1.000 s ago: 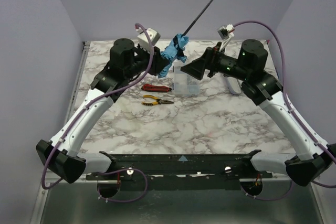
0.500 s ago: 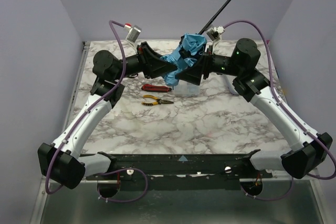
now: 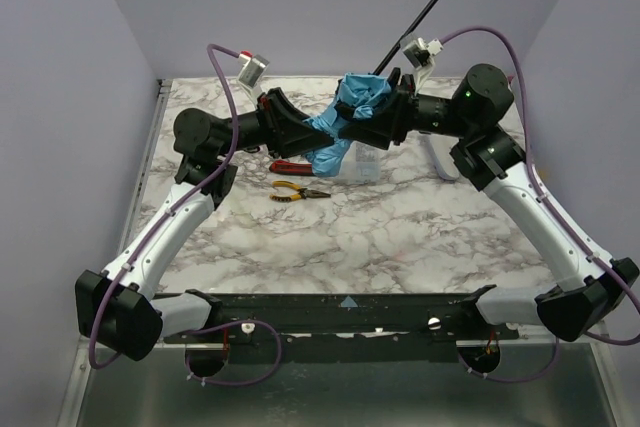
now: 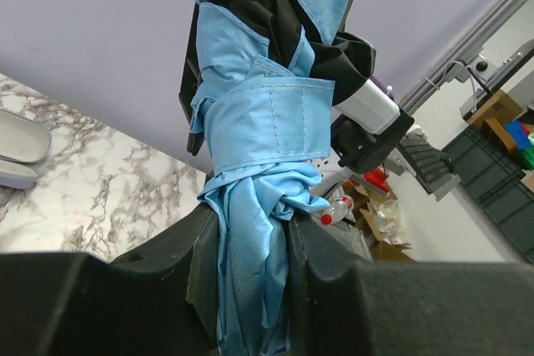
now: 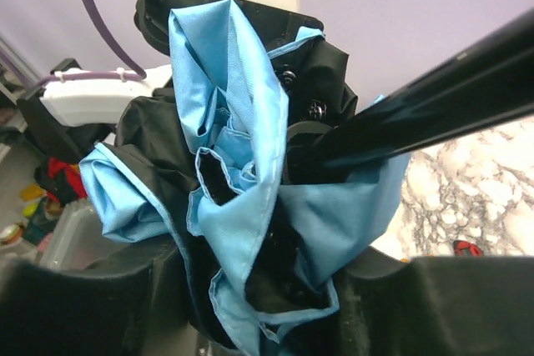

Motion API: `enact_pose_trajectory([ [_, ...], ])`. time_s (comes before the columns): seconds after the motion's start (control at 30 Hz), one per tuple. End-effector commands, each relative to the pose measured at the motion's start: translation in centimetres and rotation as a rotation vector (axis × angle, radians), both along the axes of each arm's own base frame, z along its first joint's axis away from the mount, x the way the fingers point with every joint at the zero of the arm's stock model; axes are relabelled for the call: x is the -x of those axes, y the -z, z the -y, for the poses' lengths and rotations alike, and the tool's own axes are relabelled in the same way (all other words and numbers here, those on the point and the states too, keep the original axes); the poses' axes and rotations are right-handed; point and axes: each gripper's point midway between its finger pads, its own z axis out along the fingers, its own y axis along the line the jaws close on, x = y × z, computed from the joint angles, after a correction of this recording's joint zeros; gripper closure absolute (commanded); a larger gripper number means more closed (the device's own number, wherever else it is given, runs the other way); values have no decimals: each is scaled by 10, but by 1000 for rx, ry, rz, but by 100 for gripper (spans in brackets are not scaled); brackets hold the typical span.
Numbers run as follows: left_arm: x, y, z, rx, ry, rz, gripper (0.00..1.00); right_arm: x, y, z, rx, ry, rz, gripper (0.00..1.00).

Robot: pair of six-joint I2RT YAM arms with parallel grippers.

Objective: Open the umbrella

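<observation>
The umbrella (image 3: 352, 107) hangs in the air above the back of the table, held between both arms. Its sky-blue canopy is still bunched, and a blue strap band (image 4: 267, 122) is wrapped round it. The thin black shaft (image 3: 425, 9) rises up and to the right, out of the top view; the handle is out of view. My left gripper (image 3: 318, 132) is shut on the lower folds of the canopy (image 4: 250, 289). My right gripper (image 3: 368, 122) comes in from the right. Its jaws press on the bunched fabric (image 5: 242, 164) next to the shaft (image 5: 442, 106).
On the marble table under the umbrella lie a red utility knife and yellow-handled pliers (image 3: 298, 191). A clear plastic box (image 3: 358, 162) stands beside them. A pale grey object (image 3: 437, 159) lies at the back right. Walls enclose the table on three sides.
My right gripper has gone from wide open to closed on the canopy. Both arms came together at the umbrella. The shaft swung steeper, taking the handle out of the top view.
</observation>
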Motion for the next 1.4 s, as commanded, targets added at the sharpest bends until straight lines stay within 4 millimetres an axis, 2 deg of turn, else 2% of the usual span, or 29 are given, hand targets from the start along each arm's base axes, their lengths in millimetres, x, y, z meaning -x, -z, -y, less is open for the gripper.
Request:
enact_pose_trajectory([
  [0.0,24,9,0,-74,99,66,100,3,-24,4,-37,9,86,69],
  [0.03,24,11,0,-89,93,78,100,4,-26,3,-39,2,98,83],
  [0.07,24,15,0,-107,80,96,87,4,-26,3,-38,-1,106,98],
  [0.13,20,22,-5,-155,16,165,53,4,-23,4,-25,0,110,100],
  [0.17,15,22,-8,-182,-45,217,43,4,-20,4,-14,4,116,100],
  [0.2,9,26,-13,-225,-118,283,34,4,-16,5,-3,7,111,100],
  [0.27,-3,26,-26,-290,-273,441,27,3,-8,7,13,25,101,100],
  [0.37,-18,24,-47,-355,-476,619,27,1,8,8,45,41,72,100],
  [0.43,-24,19,-53,-394,-557,687,30,-3,17,8,58,56,49,100],
  [0.57,-26,13,-45,-448,-615,747,37,-11,29,5,68,79,-14,100],
  [0.7,-20,10,-30,-446,-608,785,40,-16,34,3,71,91,-49,100],
  [0.9,-37,6,-23,-480,-666,747,48,-10,34,2,78,55,-25,100],
  [1.0,-39,2,-18,-474,-659,737,53,-8,38,2,89,50,-25,100],
  [1.23,-21,-11,-11,-371,-611,772,51,-8,49,3,116,63,-35,100],
  [1.37,-18,-17,-12,-350,-614,765,53,-8,51,3,117,56,-36,100],
])
